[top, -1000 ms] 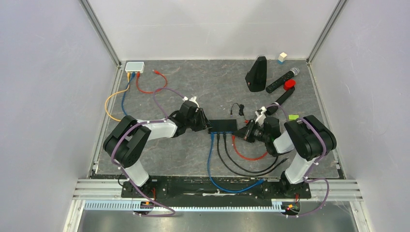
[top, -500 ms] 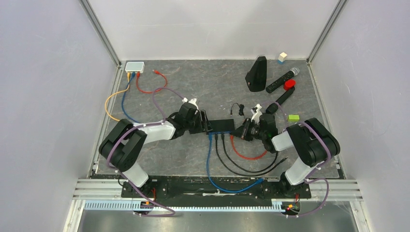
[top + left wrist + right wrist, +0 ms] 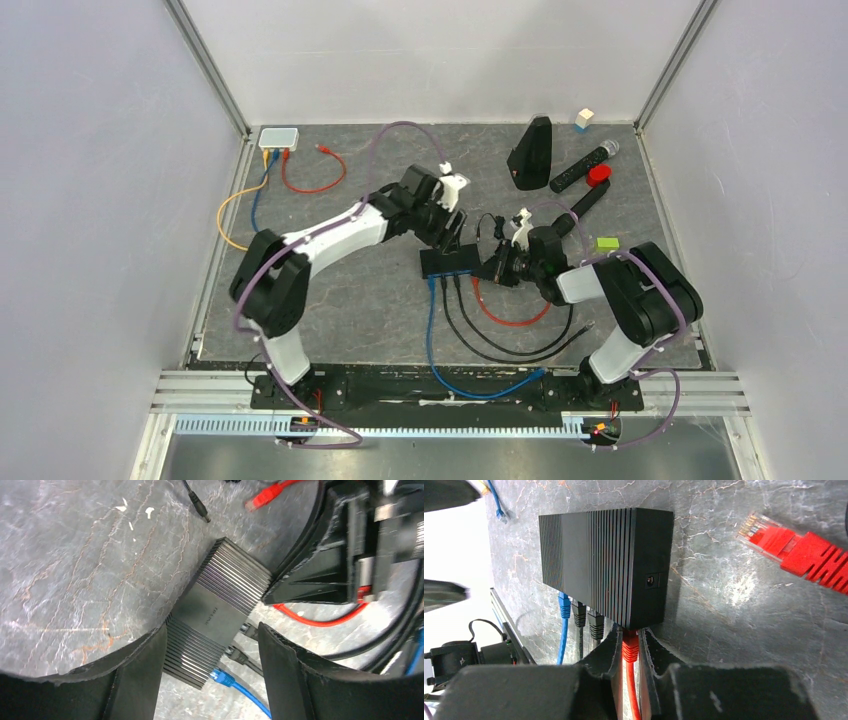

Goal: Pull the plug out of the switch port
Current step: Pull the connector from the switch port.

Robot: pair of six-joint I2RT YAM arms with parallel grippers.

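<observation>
Right wrist view puts the red plug (image 3: 630,650) at bottom centre, its head against the port face of the black ribbed switch (image 3: 604,565) and seemingly seated there. The right gripper (image 3: 630,635) is clenched on it, one finger pressed to each side. Left of the plug, a blue cable (image 3: 564,607) and two black cables (image 3: 595,622) enter the same face, and a loose red plug (image 3: 774,537) lies in the upper right. From the top external camera the switch (image 3: 452,262) sits mid-frame. The right arm is folded at the lower right, its forearm low and reaching leftward to the switch's right end. The left arm stretches from the lower left up and across, its wrist bent down over the switch's far edge. Its own camera shows the left gripper (image 3: 211,630) released, fingers (image 3: 140,675) spread wide to either side of the switch; whether they touch it cannot be told. Everything rests on a dark grey veined mat (image 3: 380,310) enclosed by pale walls (image 3: 100,200). A white box (image 3: 278,137) sits in the upper left, a black wedge (image 3: 532,152) in the upper right, and a green block (image 3: 607,242) at the right.
</observation>
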